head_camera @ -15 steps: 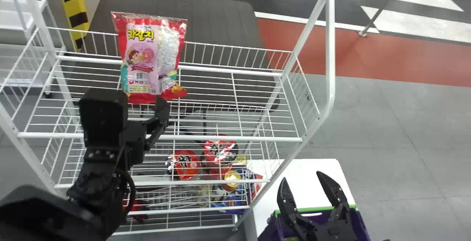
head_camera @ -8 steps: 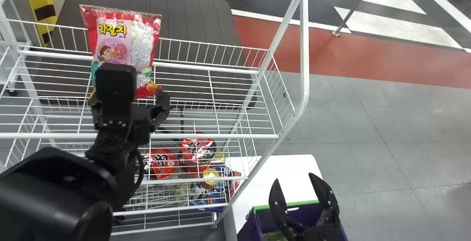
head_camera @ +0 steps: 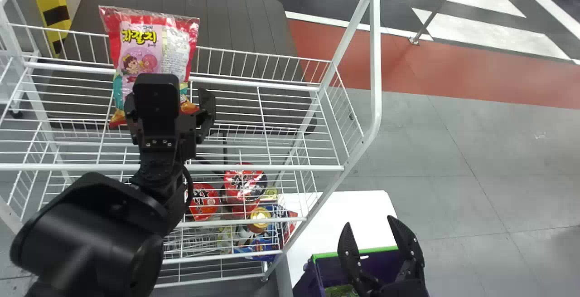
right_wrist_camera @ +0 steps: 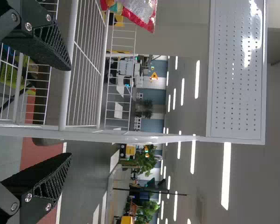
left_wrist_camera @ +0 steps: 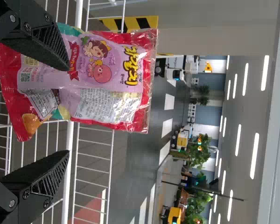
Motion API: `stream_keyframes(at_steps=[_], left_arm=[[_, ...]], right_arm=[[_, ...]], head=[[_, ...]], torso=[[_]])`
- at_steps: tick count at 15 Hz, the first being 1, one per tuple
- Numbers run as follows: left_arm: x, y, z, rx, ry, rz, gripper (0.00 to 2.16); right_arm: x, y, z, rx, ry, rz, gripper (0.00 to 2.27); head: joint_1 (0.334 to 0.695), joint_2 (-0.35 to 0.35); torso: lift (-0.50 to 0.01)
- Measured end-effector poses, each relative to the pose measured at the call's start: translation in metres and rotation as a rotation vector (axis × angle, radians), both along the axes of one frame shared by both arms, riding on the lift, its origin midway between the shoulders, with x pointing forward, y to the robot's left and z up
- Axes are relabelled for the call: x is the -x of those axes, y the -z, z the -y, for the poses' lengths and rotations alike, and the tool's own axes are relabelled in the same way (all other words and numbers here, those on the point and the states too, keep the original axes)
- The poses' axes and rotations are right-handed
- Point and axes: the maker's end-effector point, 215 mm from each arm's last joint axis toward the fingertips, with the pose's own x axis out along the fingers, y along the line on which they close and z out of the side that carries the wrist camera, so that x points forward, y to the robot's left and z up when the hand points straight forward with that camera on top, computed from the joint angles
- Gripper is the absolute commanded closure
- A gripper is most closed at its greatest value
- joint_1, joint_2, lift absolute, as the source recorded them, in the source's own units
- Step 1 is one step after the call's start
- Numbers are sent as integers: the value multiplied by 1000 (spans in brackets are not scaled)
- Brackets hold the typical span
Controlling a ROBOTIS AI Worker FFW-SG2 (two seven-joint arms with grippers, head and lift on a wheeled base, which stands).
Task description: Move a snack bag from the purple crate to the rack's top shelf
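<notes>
Because the snack bag [head_camera: 149, 38] stood on the top shelf [head_camera: 272, 167] just beyond the left hand [left_wrist_camera: 69, 110], its fingers spread, a sideways swing might have snagged it and tipped it over the rear rail [head_camera: 263, 54]; the right hand [head_camera: 369, 220], also parted, hung well apart.

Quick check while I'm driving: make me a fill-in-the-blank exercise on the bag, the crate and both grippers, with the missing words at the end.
The bag rests on the rack's ____ shelf.
The left gripper is ____, not shut.
The right gripper holds ____.
The crate, at the head view's lower right, has a rim coloured ____.

Missing words: top; open; nothing; green.
</notes>
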Motion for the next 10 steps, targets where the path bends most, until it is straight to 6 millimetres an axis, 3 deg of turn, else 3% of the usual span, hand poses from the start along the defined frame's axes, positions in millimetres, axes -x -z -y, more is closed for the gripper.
stream_keyframes(at_steps=[10], left_arm=[[-20, 37, -24, -68, -61, -23, 218]], right_arm=[[-2, -2, -1, 5, -8, 16, 188]], head=[[695, -350]], torso=[[0]])
